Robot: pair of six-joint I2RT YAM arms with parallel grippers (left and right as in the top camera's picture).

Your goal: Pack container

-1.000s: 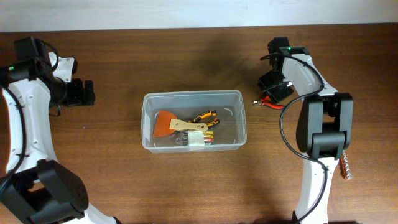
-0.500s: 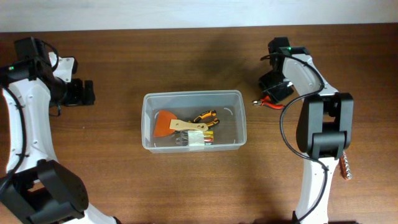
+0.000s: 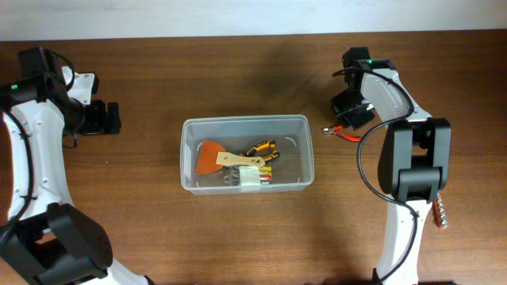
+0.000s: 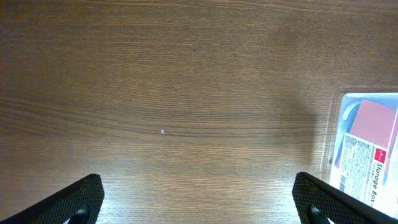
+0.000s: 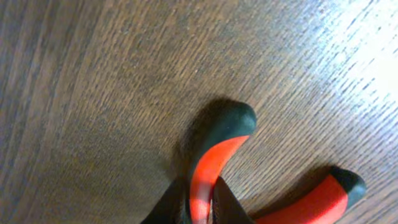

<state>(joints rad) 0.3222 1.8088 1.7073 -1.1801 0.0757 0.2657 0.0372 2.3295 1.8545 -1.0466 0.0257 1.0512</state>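
Observation:
The clear plastic container (image 3: 190, 162) stands mid-table and holds an orange scraper (image 3: 211, 156), a yellow-and-black tool (image 3: 262, 150) and a few other small items. Its corner with a label shows in the left wrist view (image 4: 336, 124). My right gripper (image 3: 349, 117) is to the container's right and is shut on one red-and-black handle of the pliers (image 3: 343, 132), which lie on the table. In the right wrist view the fingers (image 5: 202, 202) pinch the handle (image 5: 219, 146). My left gripper (image 3: 107, 117) is open and empty, over bare wood (image 4: 199, 199) left of the container.
A small ribbed brown-and-silver tool (image 3: 440, 212) lies by the right arm's base at the front right. The table's back edge meets a white wall (image 3: 238, 16).

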